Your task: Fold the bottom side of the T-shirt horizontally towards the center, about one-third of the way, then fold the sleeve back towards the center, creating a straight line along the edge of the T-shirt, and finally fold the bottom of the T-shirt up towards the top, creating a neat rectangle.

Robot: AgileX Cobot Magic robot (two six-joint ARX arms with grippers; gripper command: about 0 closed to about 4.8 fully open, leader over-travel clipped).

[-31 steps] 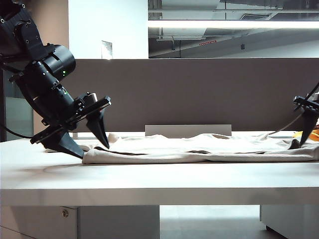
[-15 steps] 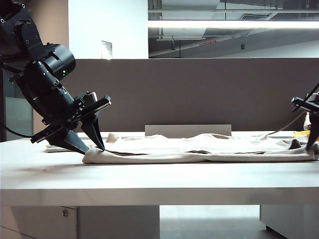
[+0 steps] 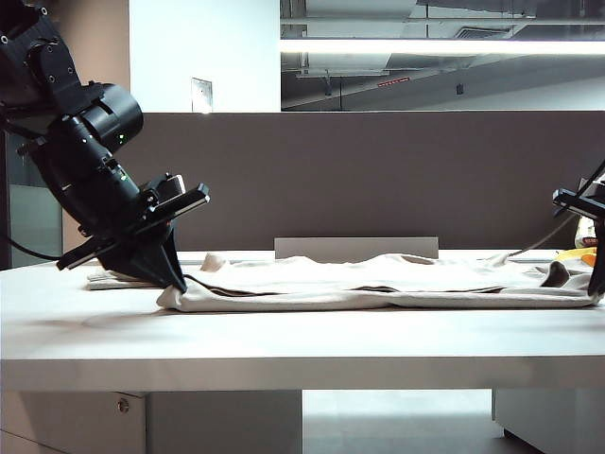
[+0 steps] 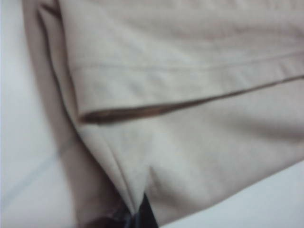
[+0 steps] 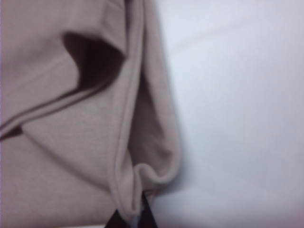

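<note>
The pale beige T-shirt (image 3: 378, 284) lies flat and partly folded along the white table (image 3: 302, 340), nearly table-wide. My left gripper (image 3: 177, 281) is down at the shirt's left end, shut on a pinched fold of its corner (image 4: 137, 202). A hemmed layer (image 4: 180, 80) lies folded over the cloth beyond it. At the right edge of the exterior view, my right gripper (image 3: 596, 288) is shut on the shirt's right end, where a thick rolled edge (image 5: 128, 199) runs between its dark fingertips (image 5: 152, 216).
A grey partition (image 3: 378, 180) stands behind the table. A low pale block (image 3: 356, 247) sits at the table's back edge. Something yellow (image 3: 579, 255) shows behind the right gripper. Bare white table surface (image 5: 237, 118) lies beside the shirt's right end.
Both grippers went from open to shut, pinching the shirt's two ends. The left fingers closed together on the left corner; neither arm has otherwise shifted.
</note>
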